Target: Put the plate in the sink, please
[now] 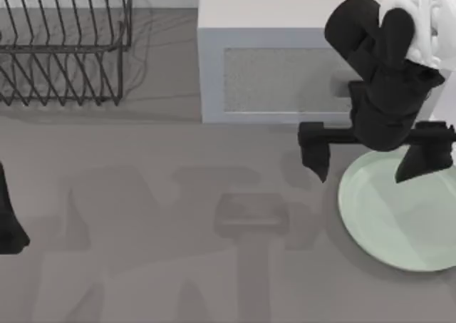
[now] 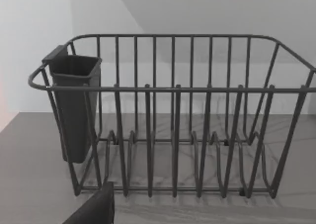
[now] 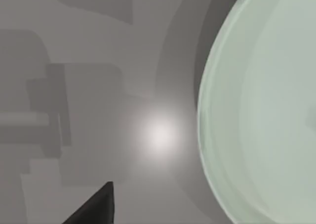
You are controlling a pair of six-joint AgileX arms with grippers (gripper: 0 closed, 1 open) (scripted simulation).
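Our large round pale mint-green plate (image 1: 399, 216) runs off the top view's right edge, and its far rim lies hidden under our right arm's black two-finger gripper (image 1: 370, 162). In the right wrist view the plate (image 3: 266, 110) is cut by the picture's edges, so we see just one curved side of it. The black wire dish rack (image 1: 64, 45) is clipped by the top view's upper and left edges. The white microwave box (image 1: 271, 59) is cut off at the top, and our right arm covers its right end. Our left arm's black gripper (image 1: 8, 216) shows as a dark piece at the left edge; we cannot tell how its fingers stand.
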